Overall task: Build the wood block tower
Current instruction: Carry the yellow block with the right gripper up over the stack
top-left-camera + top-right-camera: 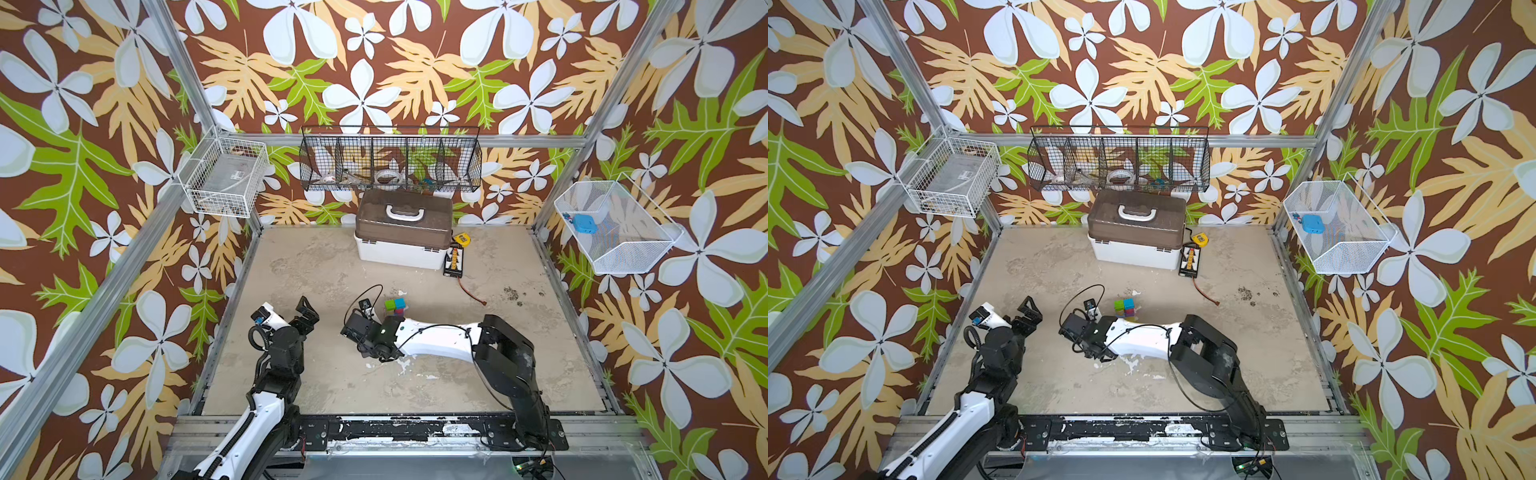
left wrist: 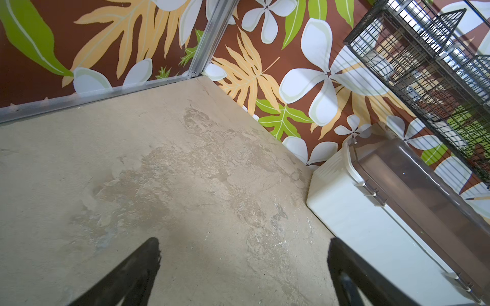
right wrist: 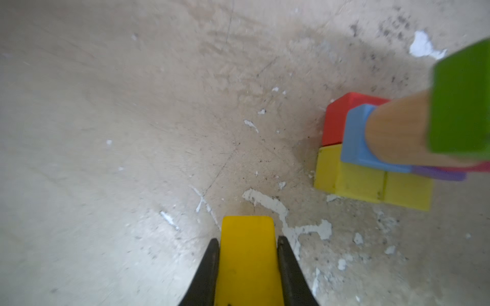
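A yellow block (image 3: 248,267) is grasped by the right end effector (image 3: 248,242), near the wood block tower (image 1: 395,306) set centrally on the counter (image 1: 519,332). The left end effector (image 2: 244,242) is positioned released to the left of it

A white box (image 1: 399,253) with a brown lid (image 1: 374,226) sits mid frame. A black wire basket (image 1: 390,162) hangs just above it.

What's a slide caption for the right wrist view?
Right gripper shut on a yellow block, apart from the partly built wood block tower on the table.
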`<state>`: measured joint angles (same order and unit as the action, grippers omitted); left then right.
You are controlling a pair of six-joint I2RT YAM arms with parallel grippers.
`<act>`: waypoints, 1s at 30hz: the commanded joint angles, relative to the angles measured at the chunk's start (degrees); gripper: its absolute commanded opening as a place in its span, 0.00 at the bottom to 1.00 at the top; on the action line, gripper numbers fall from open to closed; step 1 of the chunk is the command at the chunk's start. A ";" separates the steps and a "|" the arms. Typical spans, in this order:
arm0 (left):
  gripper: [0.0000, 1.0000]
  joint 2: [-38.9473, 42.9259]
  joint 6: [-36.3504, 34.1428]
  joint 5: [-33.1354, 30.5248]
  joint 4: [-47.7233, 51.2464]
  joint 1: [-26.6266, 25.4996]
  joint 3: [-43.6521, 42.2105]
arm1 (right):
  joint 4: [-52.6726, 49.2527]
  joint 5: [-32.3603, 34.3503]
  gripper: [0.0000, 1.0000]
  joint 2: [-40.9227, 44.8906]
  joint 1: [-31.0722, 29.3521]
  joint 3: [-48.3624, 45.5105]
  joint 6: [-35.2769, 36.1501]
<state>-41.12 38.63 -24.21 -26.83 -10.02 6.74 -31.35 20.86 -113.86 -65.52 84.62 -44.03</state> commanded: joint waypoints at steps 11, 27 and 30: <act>0.99 -0.77 0.54 2.76 -3.54 0.13 -0.52 | 13.77 12.09 0.00 37.13 0.58 -12.77 31.96; 0.98 -1.25 -0.86 2.76 -3.68 0.13 -0.33 | 0.32 -30.58 0.00 41.30 14.53 -9.21 55.28; 0.98 -1.26 -0.84 3.02 -3.89 0.09 -0.51 | -2.72 -39.76 0.00 39.58 17.05 -11.13 68.06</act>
<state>-42.39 38.39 -21.56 -29.34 -10.02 6.35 -29.71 -6.48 -73.47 -49.28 74.41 11.60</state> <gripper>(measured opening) 0.982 0.260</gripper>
